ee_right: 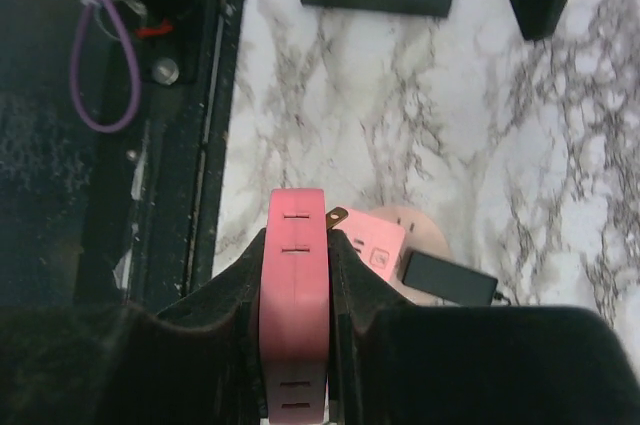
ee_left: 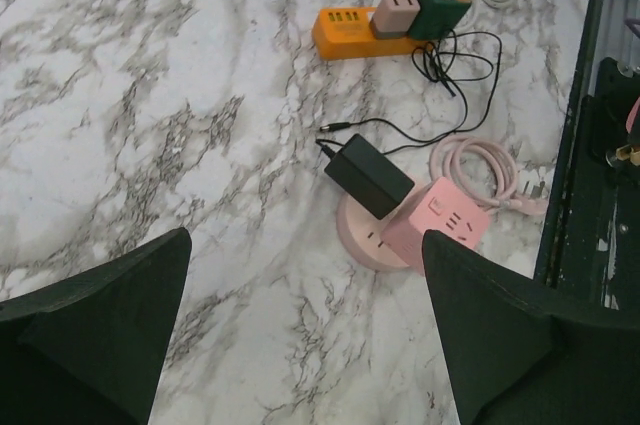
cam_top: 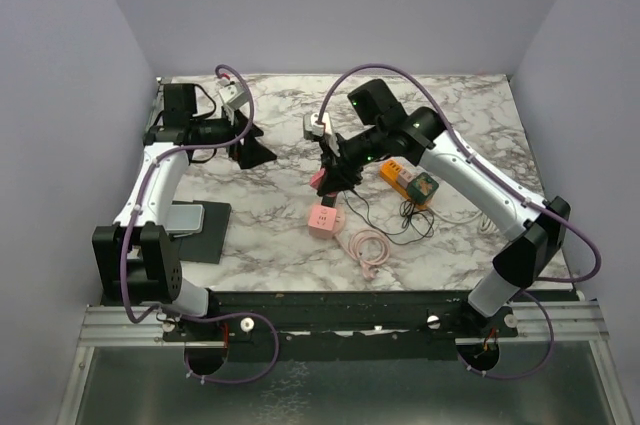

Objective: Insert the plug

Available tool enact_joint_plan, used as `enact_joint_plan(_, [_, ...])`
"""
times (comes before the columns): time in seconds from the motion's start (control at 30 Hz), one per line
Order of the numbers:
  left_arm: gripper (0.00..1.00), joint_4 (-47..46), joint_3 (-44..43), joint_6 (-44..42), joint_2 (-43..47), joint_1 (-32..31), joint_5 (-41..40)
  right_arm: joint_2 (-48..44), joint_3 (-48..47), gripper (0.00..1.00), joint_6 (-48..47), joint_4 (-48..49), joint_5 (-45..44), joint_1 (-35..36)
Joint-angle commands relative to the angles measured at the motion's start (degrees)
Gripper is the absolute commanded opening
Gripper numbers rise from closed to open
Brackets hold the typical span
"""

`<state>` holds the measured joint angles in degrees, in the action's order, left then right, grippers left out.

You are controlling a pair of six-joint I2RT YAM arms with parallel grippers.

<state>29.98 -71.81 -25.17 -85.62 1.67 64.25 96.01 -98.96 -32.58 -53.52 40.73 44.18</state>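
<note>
Plug (ee_right: 295, 285): red slotted block, taken to be the task's piece. It is held off the tabletop (cam_top: 270, 205), near the cube and apparently not touching it. A prong is visible.
Cube (ee_right: 372, 245): pink socket block resting on the tabletop, touching a round pink base (ee_right: 428, 230). A black adapter (ee_right: 445, 277) lies across that base.
Risk, alignment: the mating face is hidden, so a tilted or offset descent may jam against the cube's face.
Risk, sliding: the cube looks loose and nothing braces it, so a downward push may shove it aside.
Risk, snagging: the adapter and its thin lead (ee_left: 440, 120) crowd the cube and may catch the right fingers or the plug.
Risk, slip: the grip sits on two sides only, so the plug may pivot under insertion force.
Right fingers (ee_right: 225, 300): partly closed, clamped on opposite sides of the plug.
Left fingers (ee_left: 110, 325): spread fully, holding and touching nothing, well apart from the cube.
</note>
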Motion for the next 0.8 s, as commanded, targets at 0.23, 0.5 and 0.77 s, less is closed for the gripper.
enact_joint_plan(0.23, [0.99, 1.5, 0.25, 2.98, 6.29, -13.07, -5.15, -1.73, 1.89, 0.01, 6.3, 15.17, 28.28, -0.29])
enact_joint_plan(0.5, [0.99, 2.38, 2.54, 4.45, 9.52, -13.85, 2.59, -2.2, 3.93, 0.01, 9.27, 21.08, 31.27, -0.24])
enact_joint_plan(0.77, [0.99, 11.43, 1.68, -2.75, 9.93, -16.68, 6.61, -1.3, 4.77, 0.01, 11.89, 25.79, 29.77, -0.25])
